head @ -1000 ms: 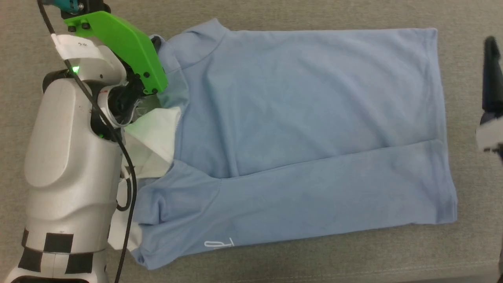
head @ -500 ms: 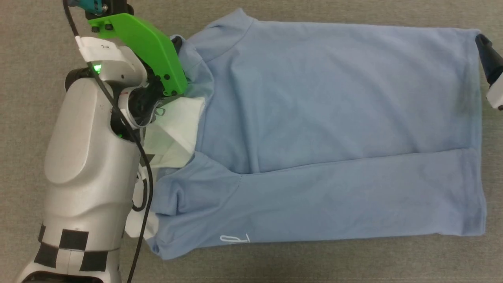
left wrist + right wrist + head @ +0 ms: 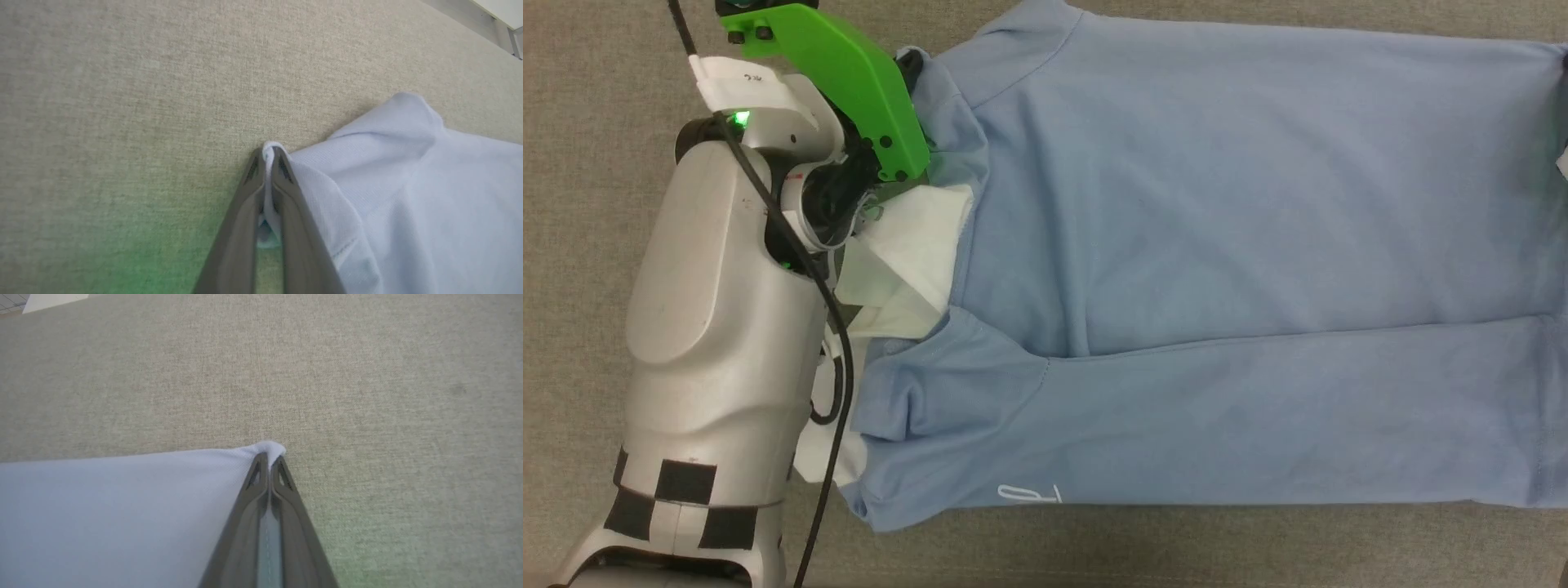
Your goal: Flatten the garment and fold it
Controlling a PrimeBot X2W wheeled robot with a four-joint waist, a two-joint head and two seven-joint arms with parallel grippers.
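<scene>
Since a second ago, the right fingers point(image 3: 241, 531), then spread wide and clear of the cloth, have been closed on the far hem corner of the garment point(image 3: 1217, 245); the head view has also been shifted by the camera itself. The garment is spread flat on the bench point(image 3: 588, 122), with its white collar point(image 3: 915, 237) toward the left arm point(image 3: 719, 327) and its hem toward the right. Its near long side appears to be already turned over the body, with the logo point(image 3: 1029, 493) at the near edge. The left fingers point(image 3: 239, 237) are pinched shut on a small tuck of cloth at the far shoulder end. The far long edge is judged to be folded next. Both corners should be raised together, and the edge should be kept taut between them. It should be laid down parallel to the existing fold, so that no slack is bunched at the collar.
</scene>
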